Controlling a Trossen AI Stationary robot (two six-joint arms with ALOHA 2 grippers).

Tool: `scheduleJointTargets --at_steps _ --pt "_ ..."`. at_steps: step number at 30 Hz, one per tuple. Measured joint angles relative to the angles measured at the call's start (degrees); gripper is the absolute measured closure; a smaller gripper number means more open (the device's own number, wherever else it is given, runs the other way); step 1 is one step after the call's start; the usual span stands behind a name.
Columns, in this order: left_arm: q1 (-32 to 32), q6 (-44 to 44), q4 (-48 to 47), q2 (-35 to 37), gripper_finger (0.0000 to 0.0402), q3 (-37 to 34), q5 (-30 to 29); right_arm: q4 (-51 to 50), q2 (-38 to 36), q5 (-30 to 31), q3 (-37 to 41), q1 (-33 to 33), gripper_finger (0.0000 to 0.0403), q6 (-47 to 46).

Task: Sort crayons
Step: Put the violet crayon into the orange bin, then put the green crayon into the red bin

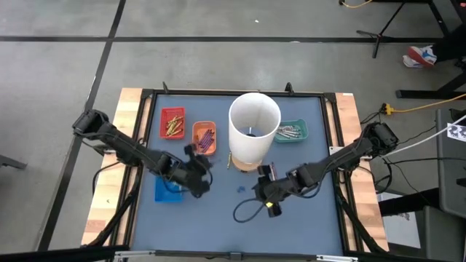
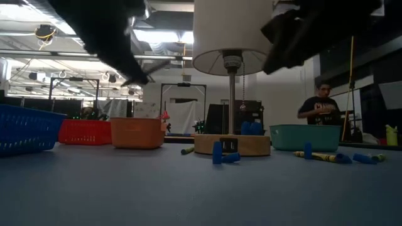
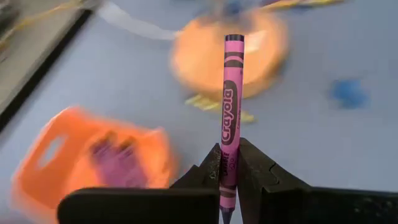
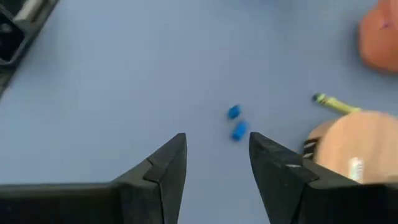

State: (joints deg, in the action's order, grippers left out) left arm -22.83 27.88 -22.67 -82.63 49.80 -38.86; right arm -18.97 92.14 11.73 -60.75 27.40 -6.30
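Upright, pink crayon (image 3: 228, 118) pinched between left fingers (image 3: 210, 171).

A blue-topped desk (image 1: 218, 218) carried four small trays: red (image 1: 172, 122), orange (image 1: 204, 137), teal (image 1: 291, 131) and blue (image 1: 169, 191). A tall white cylinder (image 1: 253, 129) stood on a round wooden base (image 2: 232, 144) near the middle. Beyond the desk, a person (image 2: 321, 107) stood in the room.

Pink-purple crayon (image 3: 229, 118) is clamped upright near the orange tray (image 1: 204, 137). Purple crayons (image 1: 207, 137) are seen inside it; a yellow crayon (image 4: 336, 104) lies beyond.
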Motion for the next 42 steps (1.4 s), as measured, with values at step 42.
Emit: scheduleJointTargets --at_steps 42 --pt "20.3 10.7 -11.2 0.0 0.0279 0.0 2.4 -20.3 0.0 -2.0 0.5 0.0 0.023 -17.1"
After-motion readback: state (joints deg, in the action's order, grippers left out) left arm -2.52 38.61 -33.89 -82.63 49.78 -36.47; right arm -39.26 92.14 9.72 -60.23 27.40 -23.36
